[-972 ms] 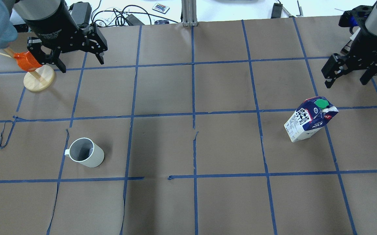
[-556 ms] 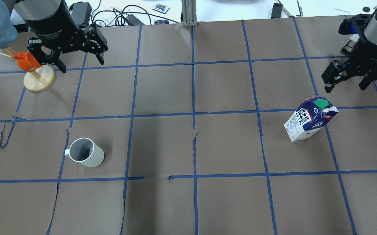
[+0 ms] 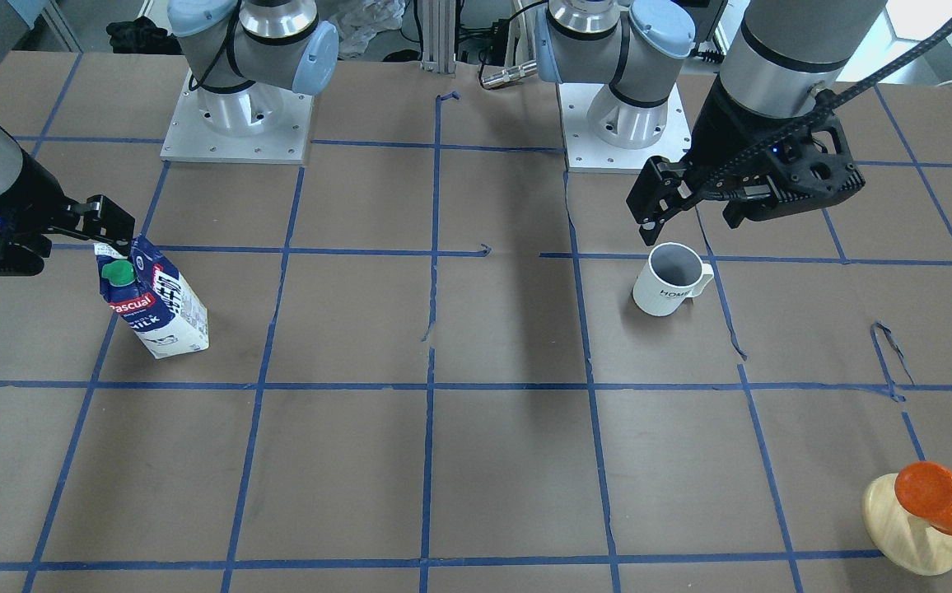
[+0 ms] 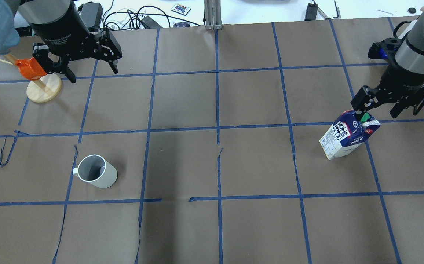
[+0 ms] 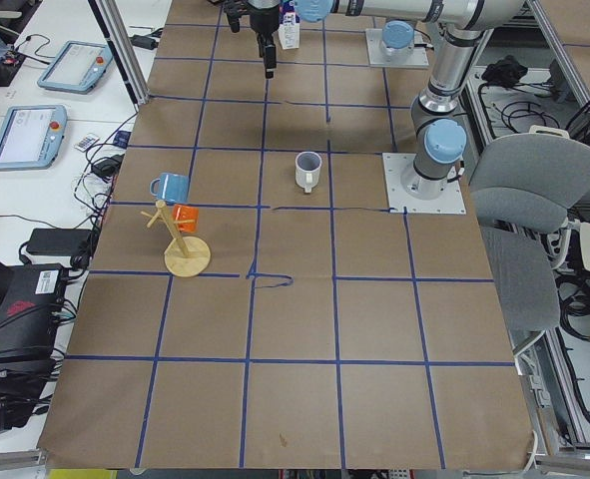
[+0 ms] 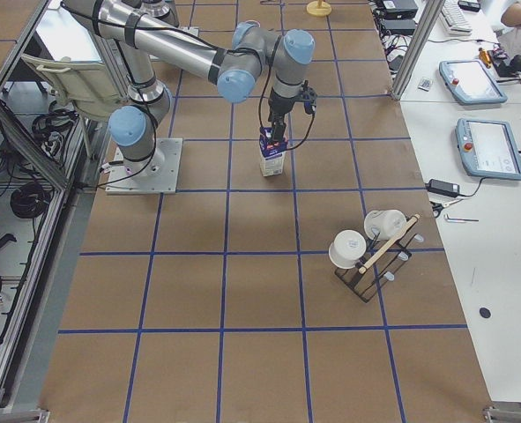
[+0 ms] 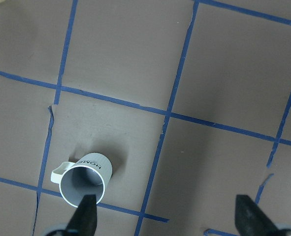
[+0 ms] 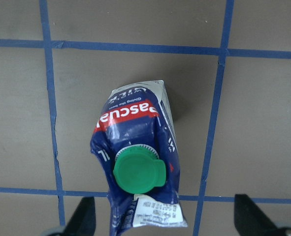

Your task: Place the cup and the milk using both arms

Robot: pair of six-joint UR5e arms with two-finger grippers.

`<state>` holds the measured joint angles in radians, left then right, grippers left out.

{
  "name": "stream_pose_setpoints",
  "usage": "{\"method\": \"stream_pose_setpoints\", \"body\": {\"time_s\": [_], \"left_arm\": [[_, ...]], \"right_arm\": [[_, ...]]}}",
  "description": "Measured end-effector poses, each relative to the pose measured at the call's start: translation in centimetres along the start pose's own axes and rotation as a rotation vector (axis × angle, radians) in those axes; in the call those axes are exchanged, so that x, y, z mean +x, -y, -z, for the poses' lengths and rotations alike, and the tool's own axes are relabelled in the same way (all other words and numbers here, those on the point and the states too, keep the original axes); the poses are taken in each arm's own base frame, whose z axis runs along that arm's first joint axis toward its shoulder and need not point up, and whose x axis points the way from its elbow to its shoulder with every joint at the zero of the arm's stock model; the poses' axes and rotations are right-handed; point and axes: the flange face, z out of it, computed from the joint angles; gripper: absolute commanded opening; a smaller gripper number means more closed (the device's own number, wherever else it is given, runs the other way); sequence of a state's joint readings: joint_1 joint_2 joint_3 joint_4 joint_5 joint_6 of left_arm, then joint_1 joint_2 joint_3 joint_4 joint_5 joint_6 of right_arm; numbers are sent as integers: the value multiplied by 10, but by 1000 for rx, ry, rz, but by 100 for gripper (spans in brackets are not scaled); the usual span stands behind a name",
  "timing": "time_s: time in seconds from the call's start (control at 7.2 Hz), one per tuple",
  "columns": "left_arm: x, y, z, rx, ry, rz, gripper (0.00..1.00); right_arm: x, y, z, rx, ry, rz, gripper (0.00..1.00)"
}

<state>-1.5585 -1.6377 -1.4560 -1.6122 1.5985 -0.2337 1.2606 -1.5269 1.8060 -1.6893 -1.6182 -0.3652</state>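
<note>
The white mug [image 4: 98, 174] stands upright on the brown paper at the left front, with its handle pointing left. It also shows in the front view [image 3: 669, 280] and in the left wrist view [image 7: 83, 179]. My left gripper [image 4: 91, 71] is open and empty, held high above the table, away from the mug. The blue and white milk carton [image 4: 347, 137] stands at the right, and the right wrist view [image 8: 135, 142] shows its green cap. My right gripper [image 4: 377, 110] is open just over the carton's top, not closed on it.
An orange cup [image 4: 30, 69] hangs on a round wooden stand [image 4: 44, 90] at the far left, away from my left gripper. A rack with white cups [image 6: 370, 247] stands near the table's far side. Blue tape lines grid the paper.
My right gripper has moved down and inward from the back right to just over the carton's top. My left gripper has barely moved. The mug and carton are where they were.
</note>
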Motion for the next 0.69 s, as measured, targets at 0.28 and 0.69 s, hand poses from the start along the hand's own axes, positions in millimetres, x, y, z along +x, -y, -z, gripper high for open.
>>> {"method": "stream_pose_setpoints", "body": {"time_s": [0.28, 0.69], "left_arm": [[-1, 0, -22, -39, 6, -1, 100], [-13, -8, -113, -121, 29, -62, 100]], "right_arm": [[-8, 1, -6, 5, -1, 21, 100], [-17, 1, -11, -3, -1, 45, 100]]}}
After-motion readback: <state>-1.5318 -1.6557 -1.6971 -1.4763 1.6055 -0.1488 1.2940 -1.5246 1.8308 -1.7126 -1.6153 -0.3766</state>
